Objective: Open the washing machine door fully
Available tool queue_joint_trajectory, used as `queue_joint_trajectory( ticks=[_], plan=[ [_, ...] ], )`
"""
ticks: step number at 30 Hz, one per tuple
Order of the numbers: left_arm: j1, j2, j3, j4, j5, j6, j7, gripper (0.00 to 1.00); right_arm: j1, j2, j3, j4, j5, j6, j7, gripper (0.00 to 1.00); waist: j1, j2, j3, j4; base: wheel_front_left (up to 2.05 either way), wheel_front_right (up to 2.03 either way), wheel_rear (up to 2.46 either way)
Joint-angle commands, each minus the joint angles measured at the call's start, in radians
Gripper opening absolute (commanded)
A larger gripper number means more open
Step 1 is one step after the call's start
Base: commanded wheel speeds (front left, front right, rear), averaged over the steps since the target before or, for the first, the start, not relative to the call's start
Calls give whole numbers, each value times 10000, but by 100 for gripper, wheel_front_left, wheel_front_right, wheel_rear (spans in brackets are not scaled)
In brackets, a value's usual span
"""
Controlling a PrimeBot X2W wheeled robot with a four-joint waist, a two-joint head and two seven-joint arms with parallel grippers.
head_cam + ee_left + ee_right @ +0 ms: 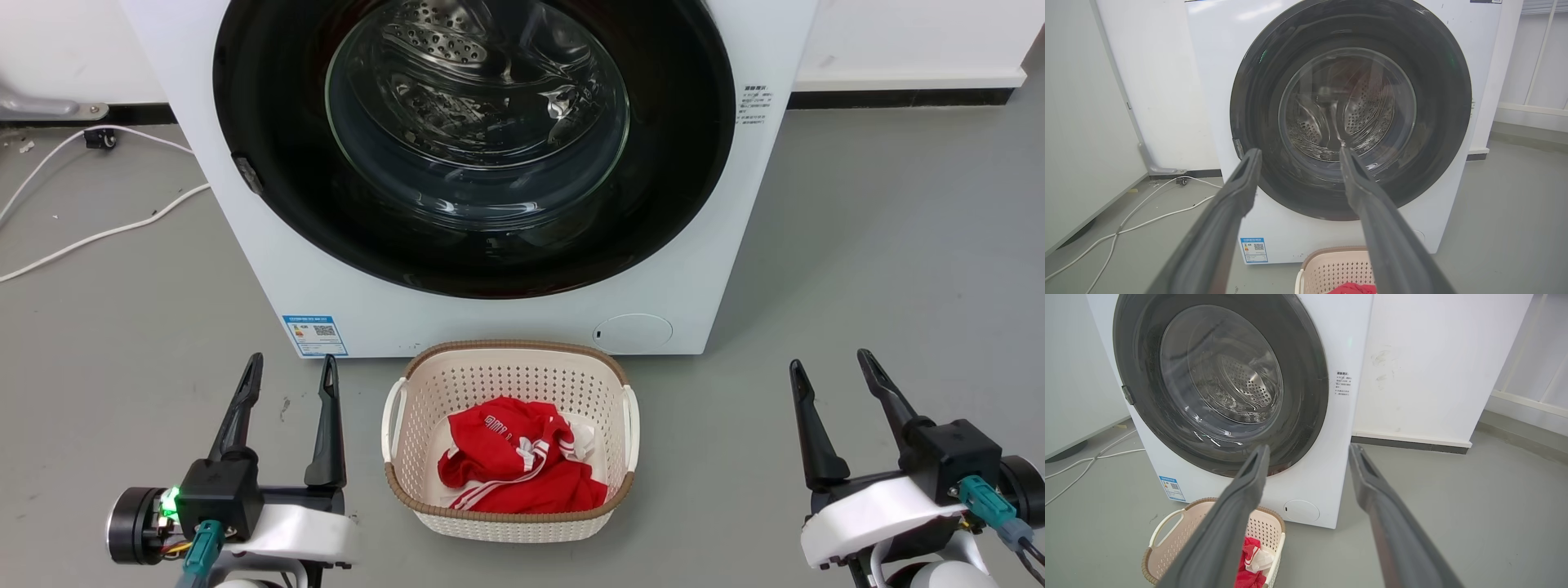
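At the far left, thin white cables (pixel 98 237) lie loose on the grey floor (pixel 898 245). Near them, at the lower left of the head view, is my left gripper (pixel 292 359). Its two long dark fingers are spread apart with nothing between them, and it is clear of the machine. Just beyond its fingertips, a small blue label (pixel 315 336) sits low on the front of the big white boxy washing machine (pixel 506 310). The machine stands in the middle, straight in front of me. The washing machine door (pixel 478 122), a large round glossy black disc with a clear bulging glass bowl at its centre, lies flat against the white front and is shut. On its left edge there is a small grey tab (pixel 247 173). Through the glass I can see the perforated steel drum (pixel 441 45). Below the door, on the floor just beside the machine, stands a cream perforated plastic basket with a brown rim (pixel 510 347), and a crumpled red garment with white stripes (pixel 514 469) lies in it. To the right of the basket, a round white cap (pixel 633 333) is set low in the machine front. At the lower right is my right gripper (pixel 829 359). Its fingers are also spread wide and hold nothing, and it is well apart from the door.
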Motion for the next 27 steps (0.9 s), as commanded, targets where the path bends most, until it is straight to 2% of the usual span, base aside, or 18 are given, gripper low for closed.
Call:
queue_joint_trajectory(
  ticks=[1, 19, 20, 22, 27],
  plan=[
    [146, -12, 25, -52, 118, 29, -69, 100, 52, 41, 12, -49, -148, -3, -38, 100, 0, 0, 3, 1, 0, 0, 0],
    [157, -237, 214, 53, 110, -215, -68, 100, -42, 39, -5, 165, 112, -3, -3, 100, 0, 0, 15, 21, 0, 0, 0],
    [161, -239, 223, 52, 119, -227, -68, 100, -42, 39, -2, 175, 135, -3, 9, 60, 0, 0, 10, 17, 0, 0, 0],
    [163, -253, 233, 54, 129, -241, -68, 100, -39, 39, 17, 205, 136, -3, 33, 0, 0, 0, 8, 10, 0, 0, 0],
    [156, -279, 274, 70, 133, -256, -68, 100, -85, 38, 25, 211, 393, -3, -119, 0, 0, 0, 6, 1, 0, 0, 0]
  ],
)
